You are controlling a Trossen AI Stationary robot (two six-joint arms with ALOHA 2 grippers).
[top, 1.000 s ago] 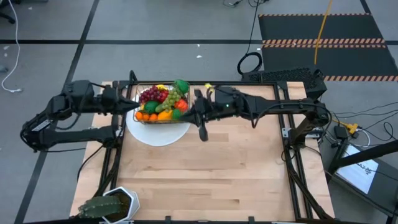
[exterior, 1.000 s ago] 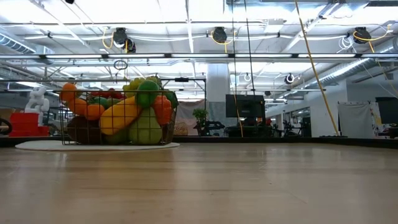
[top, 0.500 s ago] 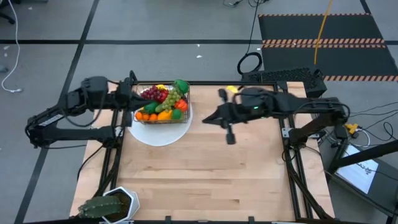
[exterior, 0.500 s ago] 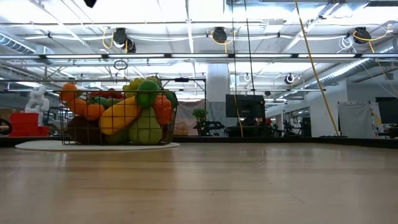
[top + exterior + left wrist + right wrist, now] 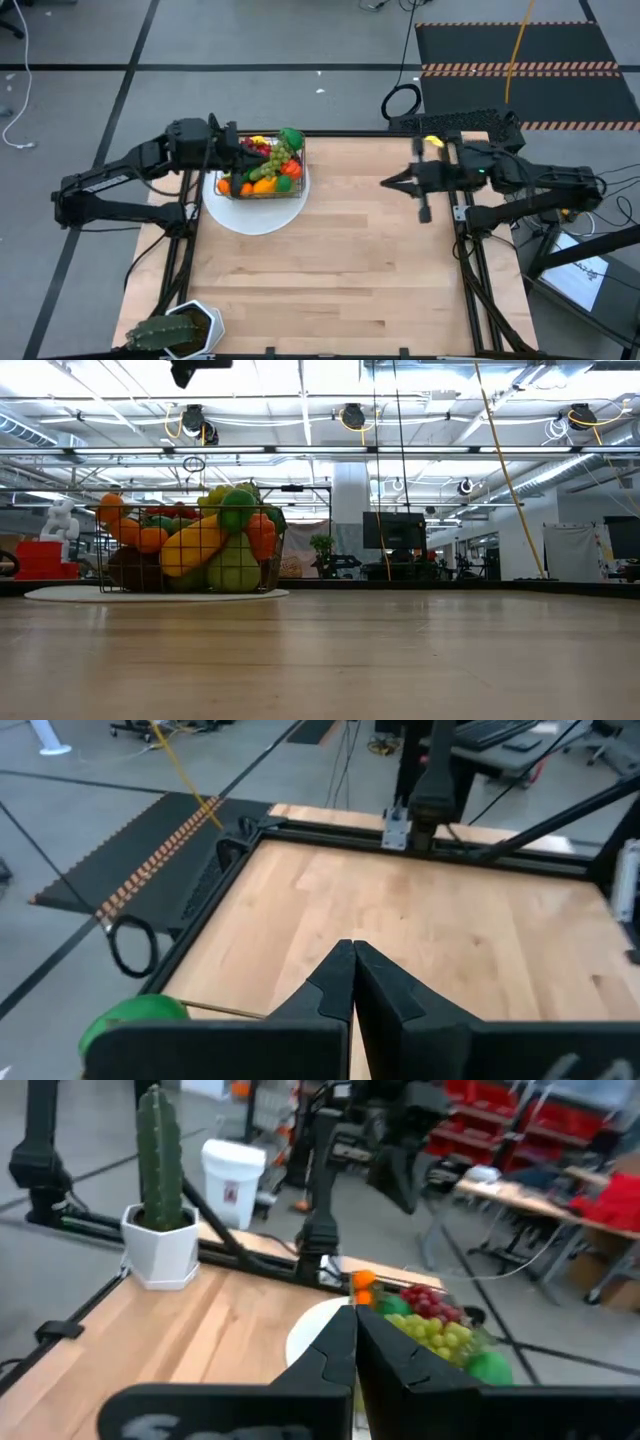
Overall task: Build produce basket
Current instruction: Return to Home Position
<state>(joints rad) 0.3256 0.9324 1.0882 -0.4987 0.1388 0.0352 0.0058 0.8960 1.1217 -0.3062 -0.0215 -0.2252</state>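
High view: basket (image 5: 262, 188) heaped with produce (image 5: 266, 160), on plate (image 5: 258, 216); left claw (image 5: 244, 159) closed, empty, over basket's left edge; right claw (image 5: 386, 183) closed, empty, well right of basket.

Bright, even light falls from overhead on the pale wood table (image 5: 330, 270). The shadows on it seem faint and soft, as far as the high view lets one judge. In the low view the ceiling lights (image 5: 250, 380) glare white across the far room. The basket (image 5: 190, 555) at far left is well lit, and the near tabletop is duller.
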